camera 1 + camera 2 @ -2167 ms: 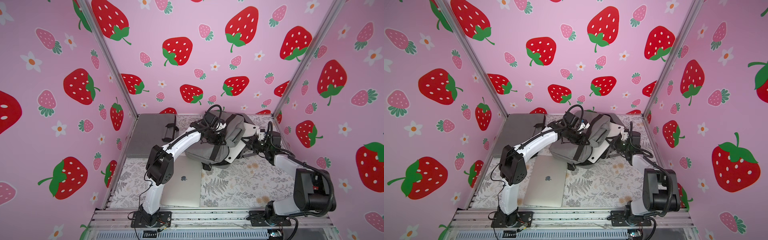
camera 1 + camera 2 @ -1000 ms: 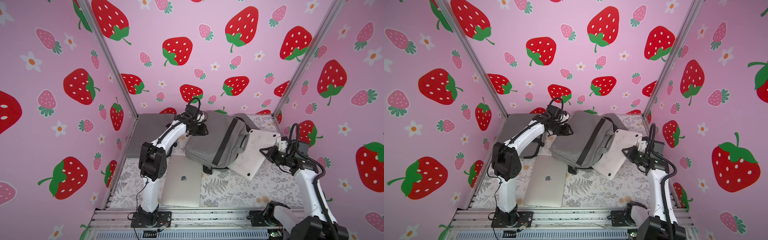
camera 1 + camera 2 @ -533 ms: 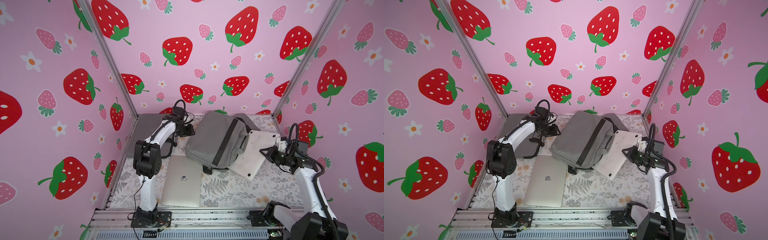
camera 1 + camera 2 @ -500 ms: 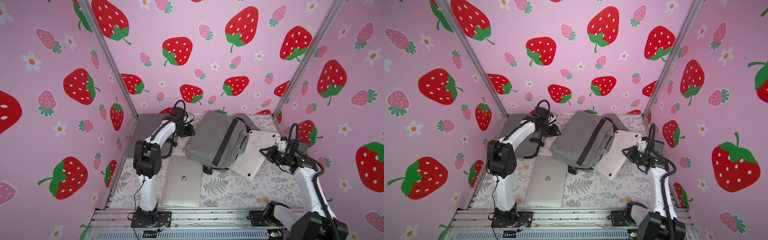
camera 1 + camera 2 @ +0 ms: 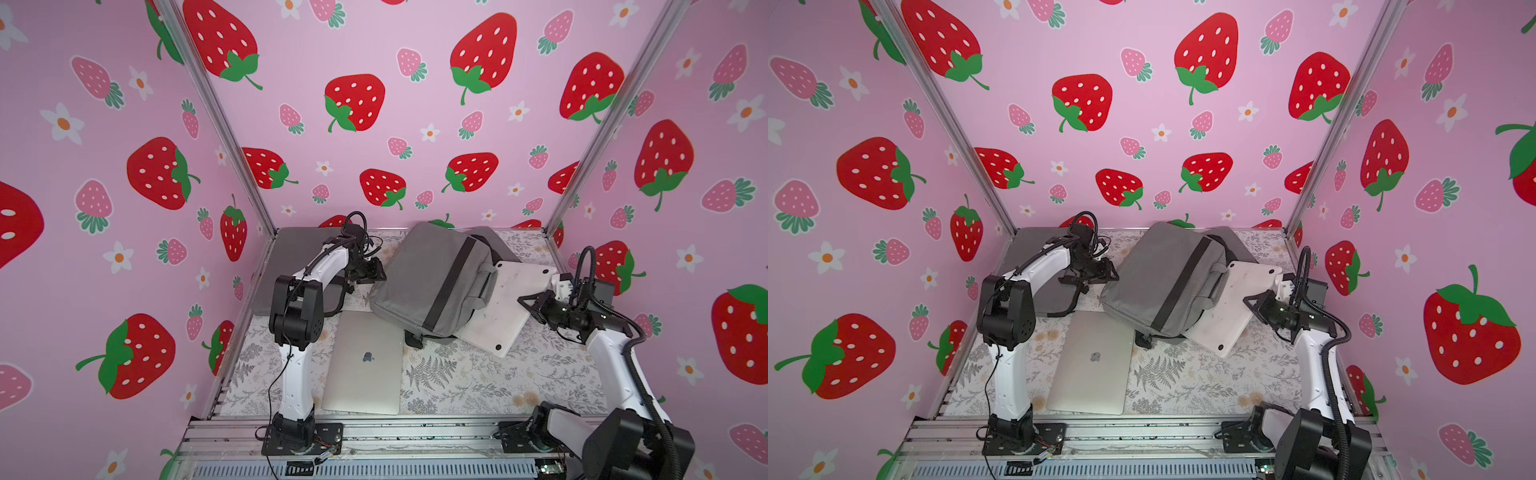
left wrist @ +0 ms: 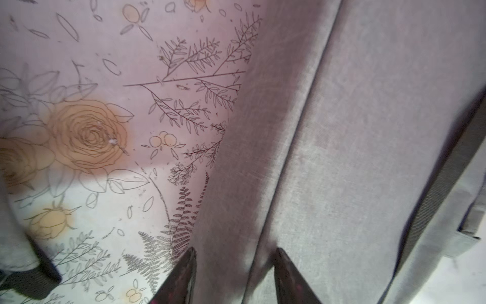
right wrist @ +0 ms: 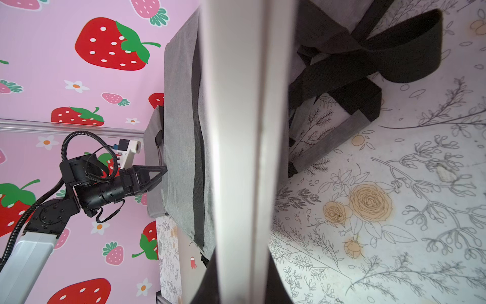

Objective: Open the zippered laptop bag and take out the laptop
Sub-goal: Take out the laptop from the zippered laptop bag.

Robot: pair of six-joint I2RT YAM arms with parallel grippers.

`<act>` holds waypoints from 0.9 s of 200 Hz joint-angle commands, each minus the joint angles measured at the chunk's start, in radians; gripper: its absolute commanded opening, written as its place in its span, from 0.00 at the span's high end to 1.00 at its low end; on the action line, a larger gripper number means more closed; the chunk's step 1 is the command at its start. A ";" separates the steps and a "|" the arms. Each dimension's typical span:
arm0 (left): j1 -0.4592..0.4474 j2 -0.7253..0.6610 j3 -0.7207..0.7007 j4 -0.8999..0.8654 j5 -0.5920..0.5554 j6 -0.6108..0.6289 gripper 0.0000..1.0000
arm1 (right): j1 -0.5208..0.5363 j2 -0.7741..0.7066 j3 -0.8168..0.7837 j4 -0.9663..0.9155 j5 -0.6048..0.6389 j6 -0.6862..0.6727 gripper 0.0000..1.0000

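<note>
**Item 1, right gripper [image 5: 527,303].** I am pinching the outer edge of the pale laptop [image 5: 505,299]. In the right wrist view that edge is running straight between my closed jaws.

**Item 2, laptop.** It is lying underside up and tilted, with most of it showing clear of the grey laptop bag [image 5: 432,278]. Its inner end is hiding beneath the bag, by the handles.

**Item 3, laptop bag.** It is slumping mid-table toward the back wall. Its near corner is meeting a second silver laptop [image 5: 365,365], which is lying flat at the front.

**Item 4, left gripper [image 5: 376,269].** My jaws are standing apart and holding nothing, hovering at the bag's opposite side. I cannot tell whether they are touching the fabric.

**Item 5, grey sleeve [image 5: 286,249].** It is lying at the back corner under my left arm and is taking no part.

**Step in hand.** I am drawing the laptop out, and I judge this step to be well along.

**Next move.** It is calling for a steady pull away from the bag until the hidden end comes free. My left gripper may need to pin the bag so it does not drag along. The laptop then goes onto a bare part of the table [image 5: 478,382].
</note>
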 commanded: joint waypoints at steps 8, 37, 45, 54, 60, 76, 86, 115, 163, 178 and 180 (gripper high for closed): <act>-0.016 0.012 -0.030 0.042 0.124 -0.018 0.56 | -0.006 0.000 0.026 0.133 -0.103 0.009 1.00; -0.031 0.026 -0.012 0.030 0.145 -0.011 0.65 | -0.007 0.027 0.029 0.150 -0.116 0.009 1.00; -0.032 0.027 -0.010 0.030 0.151 -0.011 0.72 | -0.007 0.036 0.029 0.156 -0.117 0.009 1.00; -0.032 0.024 -0.008 0.024 0.155 -0.010 0.81 | -0.008 0.043 0.030 0.163 -0.119 0.009 1.00; -0.031 0.020 -0.007 0.020 0.155 -0.008 0.86 | -0.008 0.050 0.031 0.168 -0.120 0.009 1.00; -0.030 -0.002 -0.004 0.011 0.153 -0.006 1.00 | -0.008 0.061 0.037 0.175 -0.122 0.011 1.00; -0.029 -0.021 -0.003 0.003 0.149 -0.006 1.00 | -0.007 0.064 0.043 0.177 -0.121 0.010 1.00; -0.021 -0.094 -0.011 0.011 0.112 -0.027 1.00 | -0.008 0.076 0.064 0.195 -0.142 0.012 1.00; 0.047 -0.214 -0.043 0.035 0.082 -0.091 1.00 | -0.008 0.098 0.053 0.290 -0.228 0.074 1.00; 0.064 -0.236 -0.032 0.002 0.080 -0.086 1.00 | -0.008 0.106 0.051 0.329 -0.255 0.112 1.00; 0.067 -0.237 -0.030 -0.002 0.080 -0.086 1.00 | -0.008 0.107 0.051 0.336 -0.260 0.117 1.00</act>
